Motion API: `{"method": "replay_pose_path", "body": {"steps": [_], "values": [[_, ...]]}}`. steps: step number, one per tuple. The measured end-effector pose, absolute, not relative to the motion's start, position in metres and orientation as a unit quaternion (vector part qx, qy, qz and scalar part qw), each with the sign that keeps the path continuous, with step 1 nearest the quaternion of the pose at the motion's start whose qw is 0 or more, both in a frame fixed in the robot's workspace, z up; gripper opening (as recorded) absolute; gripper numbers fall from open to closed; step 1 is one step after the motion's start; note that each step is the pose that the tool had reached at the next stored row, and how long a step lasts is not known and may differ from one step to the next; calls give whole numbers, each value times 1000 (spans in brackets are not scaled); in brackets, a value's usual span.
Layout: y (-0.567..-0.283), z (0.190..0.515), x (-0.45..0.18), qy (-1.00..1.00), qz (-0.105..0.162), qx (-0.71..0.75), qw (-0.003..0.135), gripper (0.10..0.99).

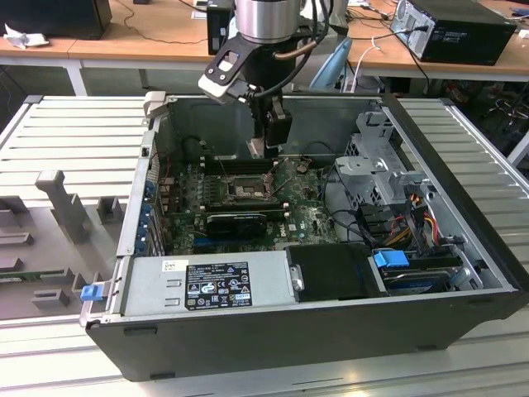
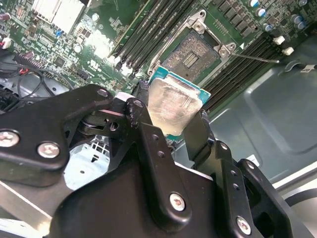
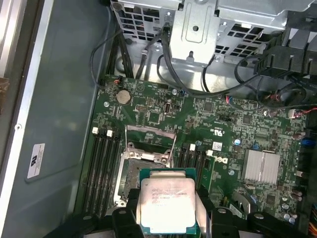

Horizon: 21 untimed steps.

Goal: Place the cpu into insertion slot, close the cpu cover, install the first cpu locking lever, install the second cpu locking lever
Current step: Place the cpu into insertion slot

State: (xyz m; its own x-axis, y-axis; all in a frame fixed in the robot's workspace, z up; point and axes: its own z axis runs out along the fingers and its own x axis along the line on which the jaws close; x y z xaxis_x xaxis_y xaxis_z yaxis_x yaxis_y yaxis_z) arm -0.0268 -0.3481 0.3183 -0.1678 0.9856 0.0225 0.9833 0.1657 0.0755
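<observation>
Hand [image 2: 172, 118] around cpu [image 3: 167, 201], silver face upward

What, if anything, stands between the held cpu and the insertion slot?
Nothing visible does. The gripper holds the cpu clear of the insertion slot, which lies uncovered in the second wrist view, its contact field bare.

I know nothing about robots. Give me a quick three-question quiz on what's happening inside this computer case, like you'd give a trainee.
1. True or false: the cpu already sits in the insertion slot.
2. What does the claw grip? A) a cable B) the cpu C) nothing
3. Fill in: the cpu cover stands ____ (open/closed).
Key: 1 false; 2 B; 3 open.
</observation>
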Motion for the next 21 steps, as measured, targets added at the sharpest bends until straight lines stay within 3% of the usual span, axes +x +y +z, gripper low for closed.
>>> {"method": "replay_pose_path", "body": {"steps": [21], "values": [[-348, 289, -28, 719, 31, 695, 15, 529]]}}
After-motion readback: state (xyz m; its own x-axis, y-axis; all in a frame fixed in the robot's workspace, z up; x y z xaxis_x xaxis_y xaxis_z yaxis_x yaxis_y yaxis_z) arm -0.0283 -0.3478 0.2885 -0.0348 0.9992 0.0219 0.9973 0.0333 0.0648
